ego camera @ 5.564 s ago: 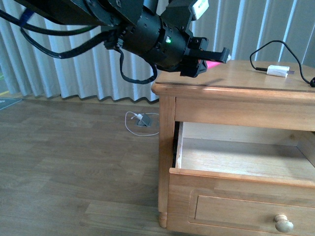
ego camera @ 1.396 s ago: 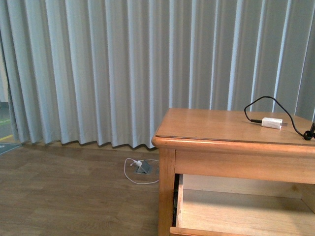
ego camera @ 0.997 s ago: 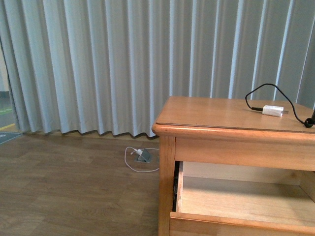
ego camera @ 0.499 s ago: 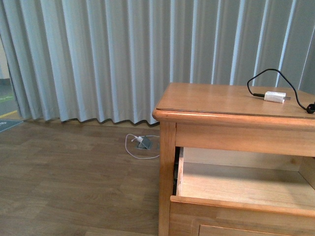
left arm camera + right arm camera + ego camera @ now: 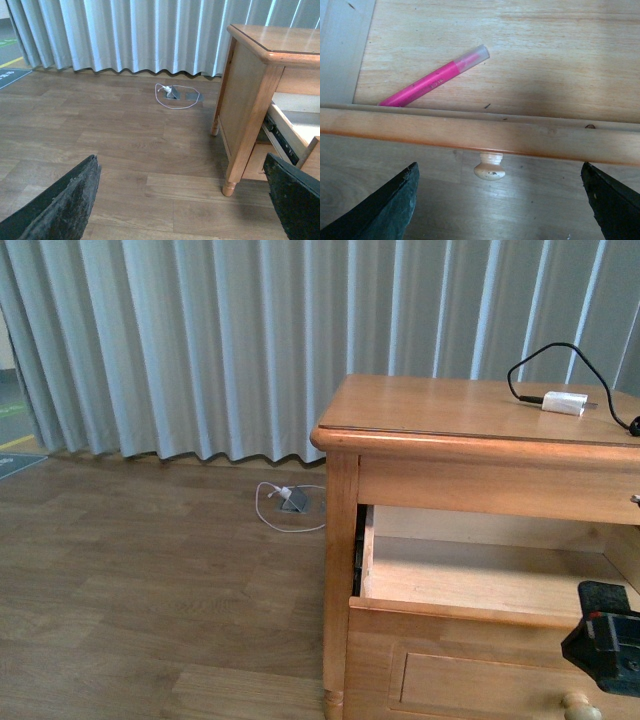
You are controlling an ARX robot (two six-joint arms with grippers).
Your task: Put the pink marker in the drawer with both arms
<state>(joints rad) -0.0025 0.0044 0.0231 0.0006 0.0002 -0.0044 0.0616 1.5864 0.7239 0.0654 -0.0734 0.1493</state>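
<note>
The pink marker [image 5: 432, 77] lies slanted on the floor of the open drawer [image 5: 480, 132], just behind its front board, with the clear cap end pointing inward. My right gripper [image 5: 499, 202] hangs open outside the drawer front, at the round knob [image 5: 489, 168], holding nothing. In the front view the drawer [image 5: 450, 612] stands pulled out, the marker is hidden, and only a black part of the right arm [image 5: 608, 648] shows above the knob [image 5: 580, 706]. My left gripper [image 5: 182, 200] is open over the wooden floor beside the cabinet [image 5: 245, 100].
A white plug adapter [image 5: 563, 402] with a black cable lies on the cabinet top. On the floor near the grey curtain [image 5: 250, 340] sits a small grey thing with a looped white cable [image 5: 290, 502]. Wooden floor stretches left of the cabinet.
The left arm that held the pink marker over the cabinet top has left the front view. The view has tilted down since, and the right arm has come in at the lower right.
</note>
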